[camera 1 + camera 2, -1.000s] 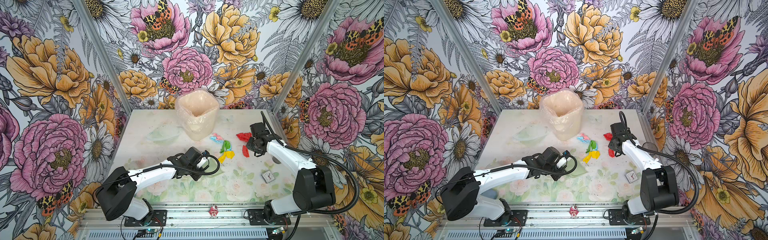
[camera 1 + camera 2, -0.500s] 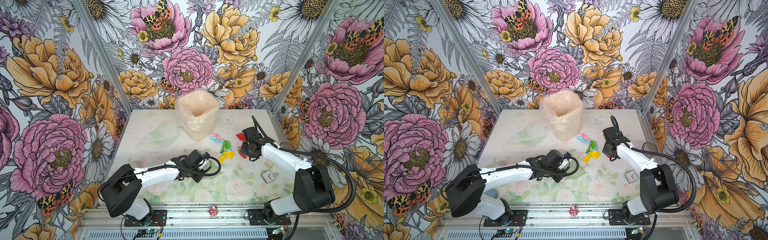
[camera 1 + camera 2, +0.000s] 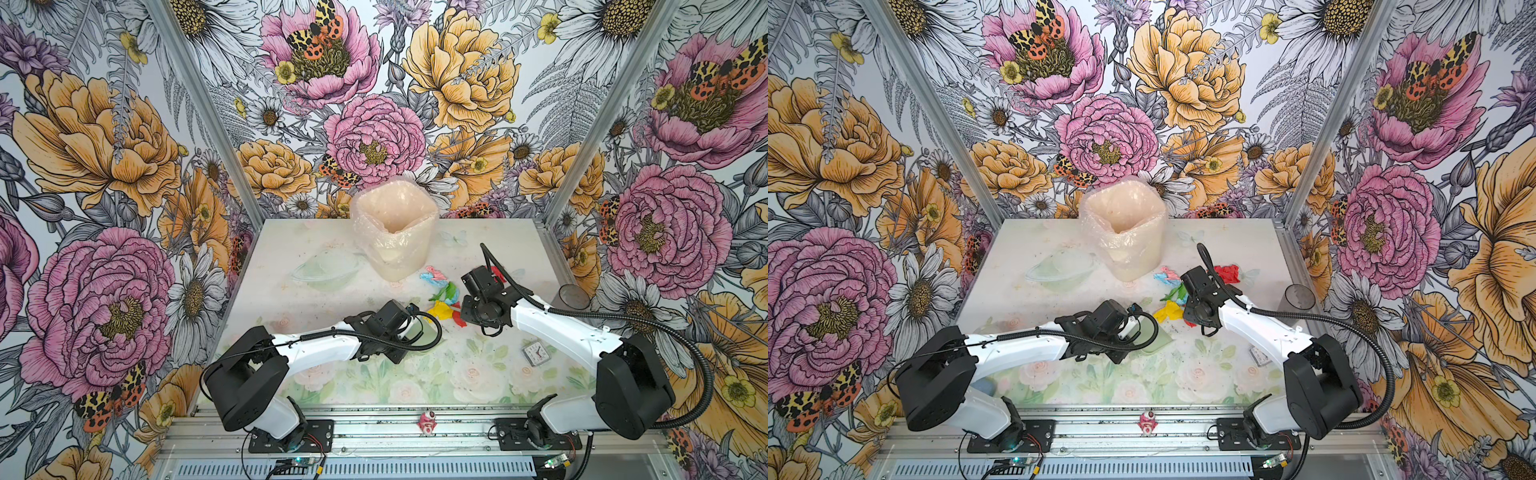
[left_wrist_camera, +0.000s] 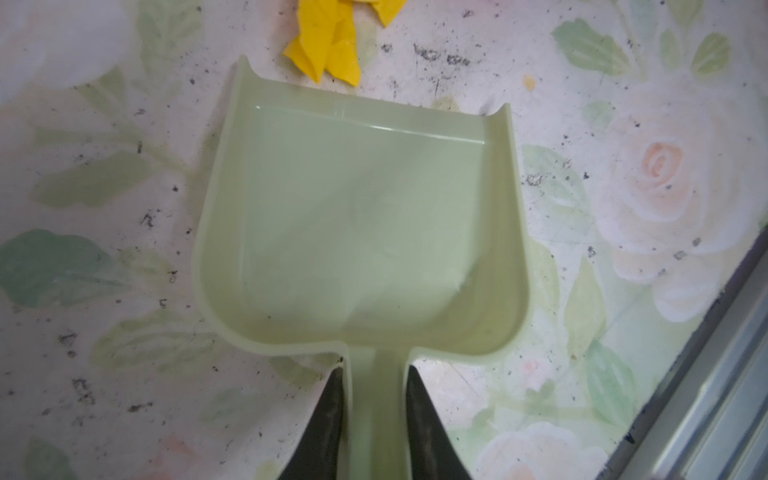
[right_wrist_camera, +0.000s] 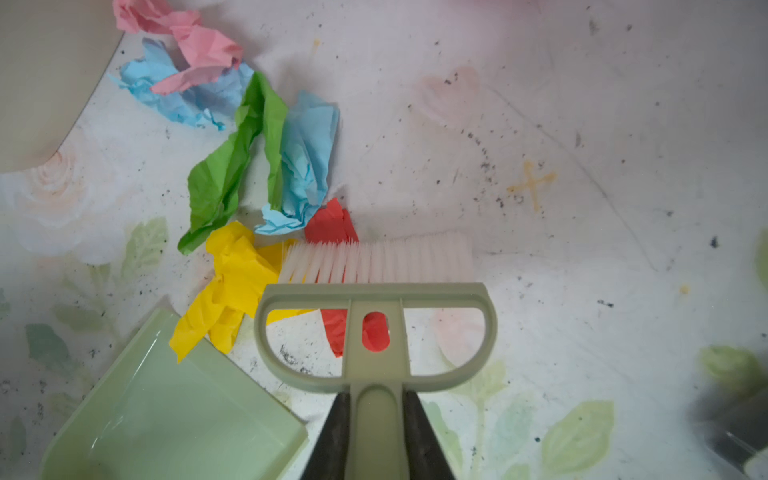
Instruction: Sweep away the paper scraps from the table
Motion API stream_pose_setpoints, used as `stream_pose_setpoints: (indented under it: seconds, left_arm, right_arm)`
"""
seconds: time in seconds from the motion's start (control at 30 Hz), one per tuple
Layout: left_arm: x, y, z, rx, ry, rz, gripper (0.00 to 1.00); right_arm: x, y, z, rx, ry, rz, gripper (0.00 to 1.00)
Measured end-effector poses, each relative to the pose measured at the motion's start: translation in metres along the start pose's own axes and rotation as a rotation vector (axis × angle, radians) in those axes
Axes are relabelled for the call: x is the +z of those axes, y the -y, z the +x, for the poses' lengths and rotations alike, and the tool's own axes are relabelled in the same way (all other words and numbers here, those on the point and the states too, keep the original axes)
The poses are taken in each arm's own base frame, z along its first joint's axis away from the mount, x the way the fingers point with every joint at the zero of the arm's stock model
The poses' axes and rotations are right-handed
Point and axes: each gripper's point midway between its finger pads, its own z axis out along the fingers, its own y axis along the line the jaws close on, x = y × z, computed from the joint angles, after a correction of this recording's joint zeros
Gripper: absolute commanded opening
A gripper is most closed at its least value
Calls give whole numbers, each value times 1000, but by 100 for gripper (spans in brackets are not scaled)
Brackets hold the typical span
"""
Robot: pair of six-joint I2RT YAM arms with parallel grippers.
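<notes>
The left tool [image 4: 375, 370] is clamped narrow on the handle of the pale green dustpan [image 4: 361, 216]. The dustpan lies flat on the table [image 4: 623, 124] ahead of the tool, with nothing in it. A yellow scrap [image 4: 328, 45] sits just beyond its front lip. The right tool [image 5: 376, 395] is closed tight on the stem of the brush [image 5: 376, 291], whose white bristles meet the table ahead of it. The paper scraps [image 5: 224, 174] lie bunched on the table. A red scrap [image 5: 332, 226] is under the bristles, and the yellow one touches their end. Green, blue and pink pieces lie farther out from this tool.
</notes>
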Motion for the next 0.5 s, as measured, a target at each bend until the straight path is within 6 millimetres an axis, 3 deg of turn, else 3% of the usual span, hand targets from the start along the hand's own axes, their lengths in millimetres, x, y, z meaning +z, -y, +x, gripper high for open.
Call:
stream_pose_setpoints:
  seconds: [0.5]
  left_arm:
    - [12, 3, 6, 7, -25, 5, 0]
  right_arm:
    - [-4, -28, 27, -79, -81, -95, 0]
